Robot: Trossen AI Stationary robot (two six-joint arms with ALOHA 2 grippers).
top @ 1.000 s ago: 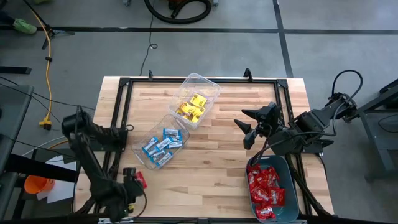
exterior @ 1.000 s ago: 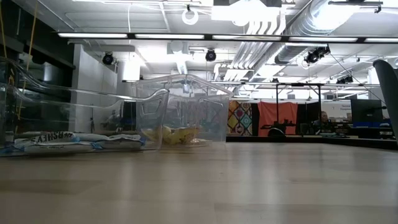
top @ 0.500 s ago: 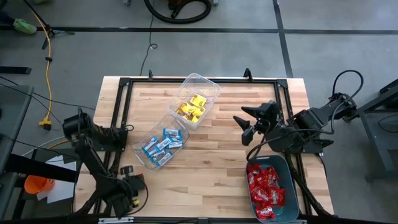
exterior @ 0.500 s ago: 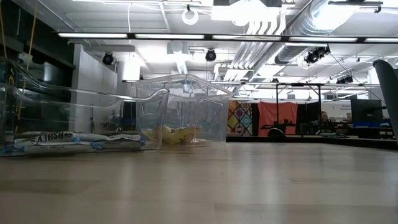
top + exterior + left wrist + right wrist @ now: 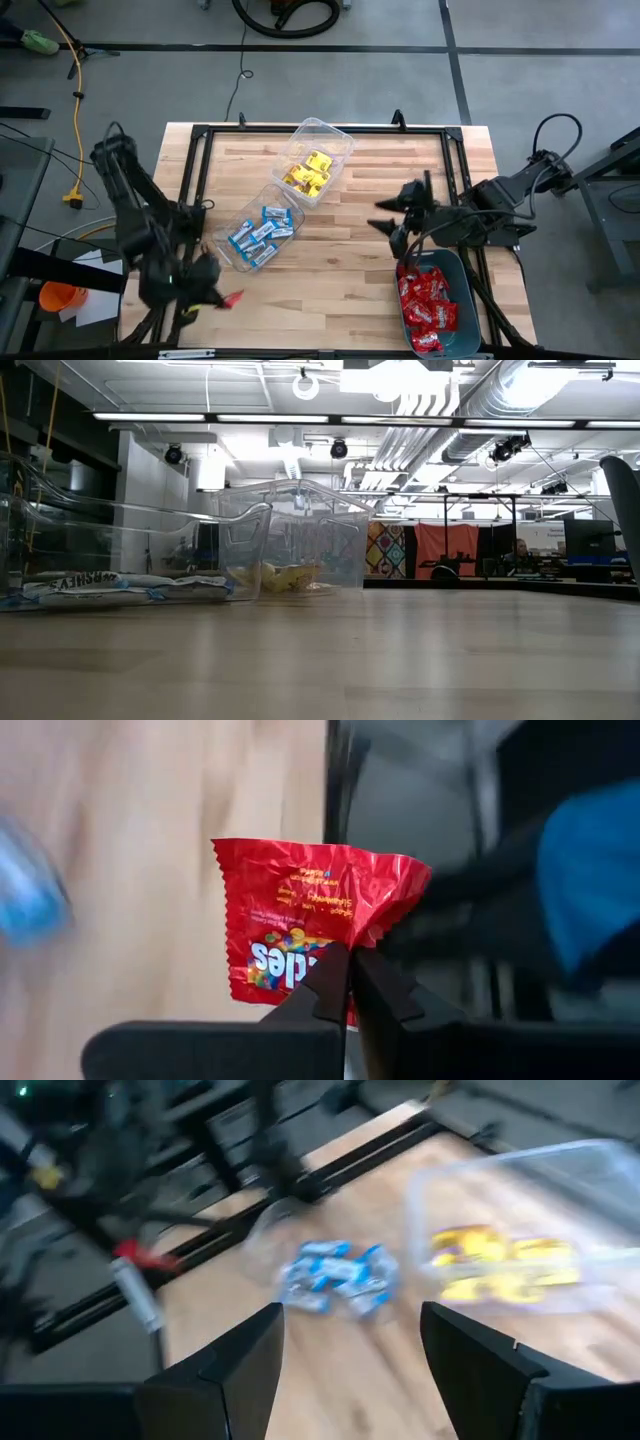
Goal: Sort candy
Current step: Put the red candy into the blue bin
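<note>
The red candy packet point(image 5: 318, 925) reads "Skittles"; a blue-and-white packet point(image 5: 85, 584) reads "HERSHEY'S", upside down.

Surface point(image 5: 350, 250): carries two tubs side by side and a bin at its near right corner.
Far tub point(image 5: 318, 160): behind centre, candy inside.
Near tub point(image 5: 257, 235): left of centre, touching the far tub, candy inside.
Bin point(image 5: 470, 310): candy inside.
Left gripper point(image 5: 222, 297): near left edge, one candy packet point(image 5: 310, 935) between its jaws.
Right gripper point(image 5: 388, 215): above the surface, behind the bin.
</note>
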